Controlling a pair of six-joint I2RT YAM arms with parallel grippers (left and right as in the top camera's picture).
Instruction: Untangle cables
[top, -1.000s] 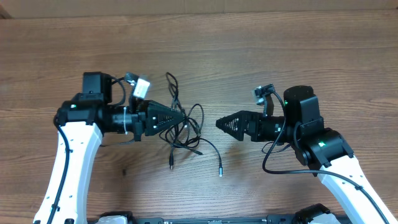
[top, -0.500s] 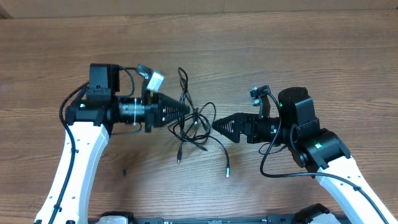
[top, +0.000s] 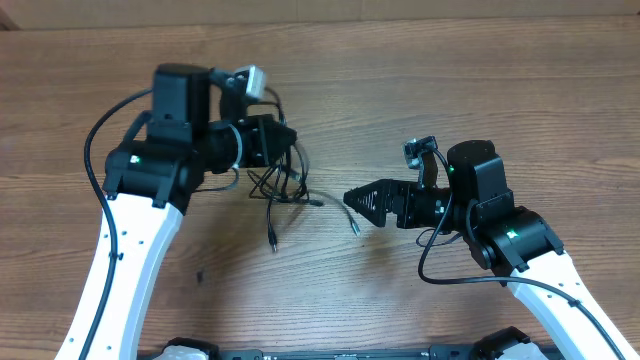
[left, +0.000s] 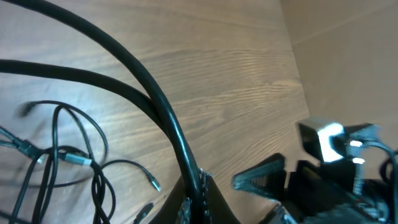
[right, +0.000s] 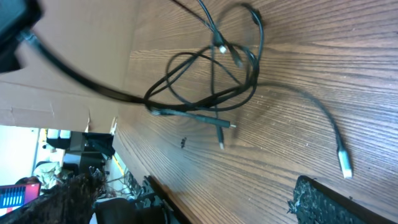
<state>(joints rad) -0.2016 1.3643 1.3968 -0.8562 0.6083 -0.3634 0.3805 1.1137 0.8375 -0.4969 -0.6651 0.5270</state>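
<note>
At left jaws: clenched on a strand of the cables (top: 283, 188); the left wrist view shows a black strand running straight into the closed tips. From that pinch point the strand drops into the knot, which sits just below and to the right of the left jaws in the overhead view, on the left-centre part of the wooden surface (top: 420, 90). Knot is a loose cluster of thin black loops crossing one another; individual cords cannot be traced through it. Two free ends trail out toward the near edge: one plug (top: 273, 241) below the knot, one silver-tipped plug (top: 355, 229) further right at the end of a long curved cord. Cannot tell whether the lower loops rest on the surface or hang just above it. Right jaws: released, spread wide, holding nothing, tips pointing left toward the knot. They stand near the silver-tipped plug but apart from it, and clear of every cord. Right wrist view shows the knot ahead and both fingers (right: 314, 196) low in frame.
</note>
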